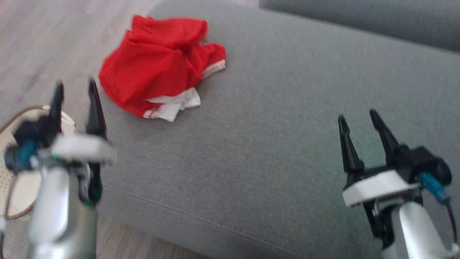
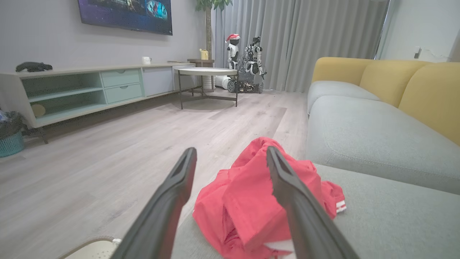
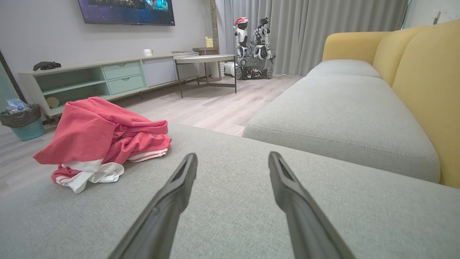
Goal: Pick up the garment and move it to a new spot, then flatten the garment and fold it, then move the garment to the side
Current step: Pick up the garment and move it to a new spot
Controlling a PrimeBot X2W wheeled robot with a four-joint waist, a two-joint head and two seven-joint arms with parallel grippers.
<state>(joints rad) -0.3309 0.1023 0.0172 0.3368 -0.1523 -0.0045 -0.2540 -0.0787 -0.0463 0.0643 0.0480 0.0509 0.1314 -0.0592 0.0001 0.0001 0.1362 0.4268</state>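
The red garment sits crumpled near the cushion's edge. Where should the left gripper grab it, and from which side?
Probably the raised red fold atop the garment, with the open left gripper coming down from above on its near side. The heap bunches highest there, giving cloth to pinch, while the white striped hem lies flat on the cushion.

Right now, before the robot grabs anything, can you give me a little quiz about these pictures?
1. True or false: the red garment lies neatly folded on the grey sofa.
2. Which are nearer the red garment? A: the left jaws. B: the right jaws.
3. Fill the gap: both pairs of jaws are ____ and hold nothing.
Key: 1 false, it is crumpled; 2 A; 3 open.
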